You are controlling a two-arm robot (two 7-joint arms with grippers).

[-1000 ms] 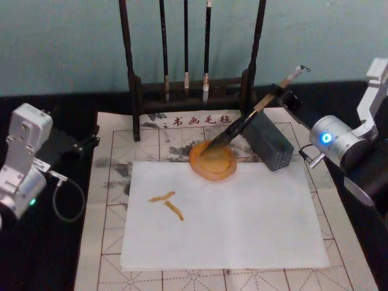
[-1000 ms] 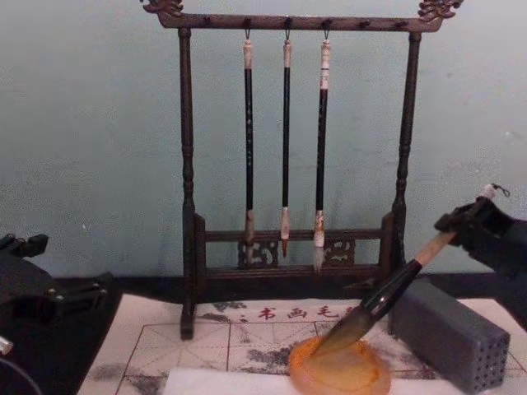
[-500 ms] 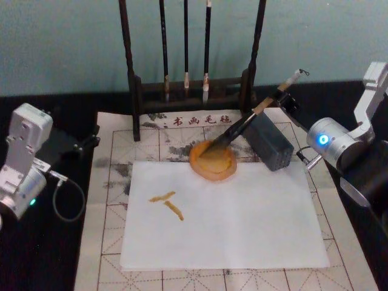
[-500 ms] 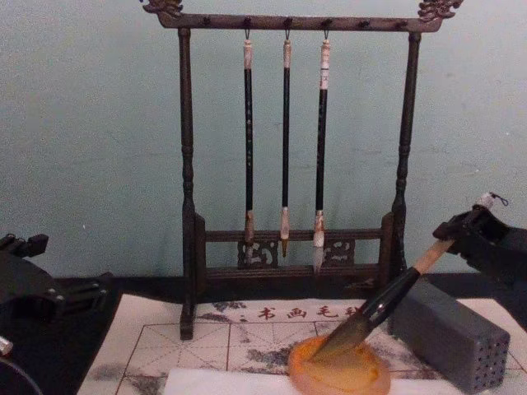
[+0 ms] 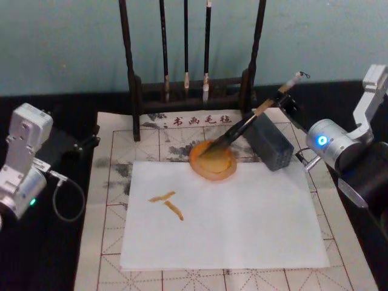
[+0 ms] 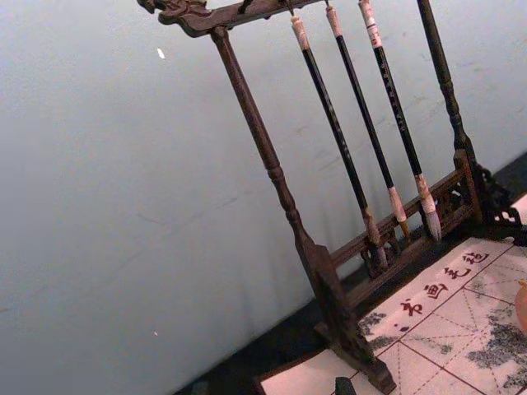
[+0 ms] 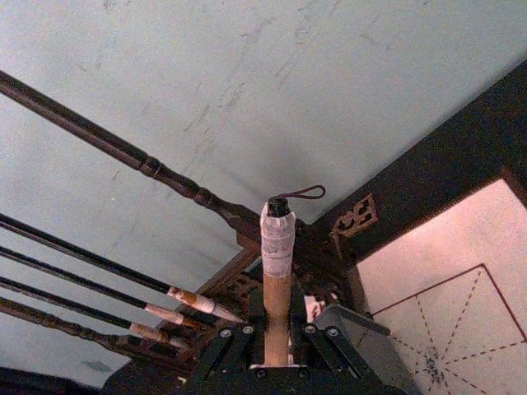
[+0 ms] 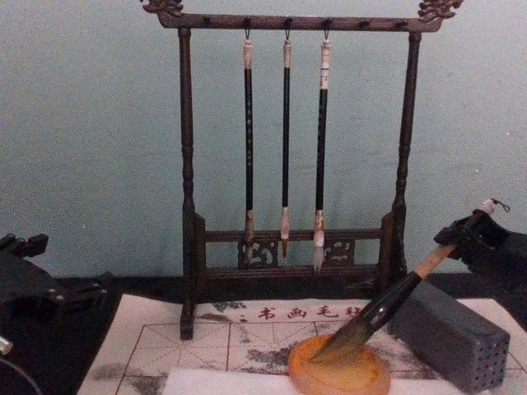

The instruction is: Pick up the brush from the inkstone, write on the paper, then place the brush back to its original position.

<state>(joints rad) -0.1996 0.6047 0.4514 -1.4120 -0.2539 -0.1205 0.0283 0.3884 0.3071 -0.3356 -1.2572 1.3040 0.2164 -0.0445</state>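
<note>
Partly hidden: brush (image 7: 278, 271) between fingers (image 7: 224, 352).

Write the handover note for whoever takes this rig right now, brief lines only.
Right claw: shut on the upper handle of the brush.
Left claw: parked at the mat's left edge.
Brush: slanted, bristles down in the inkstone.
Done: orange strokes are on the paper, so writing looks finished.
Left: probably open the claw, let the brush settle, withdraw.
</note>
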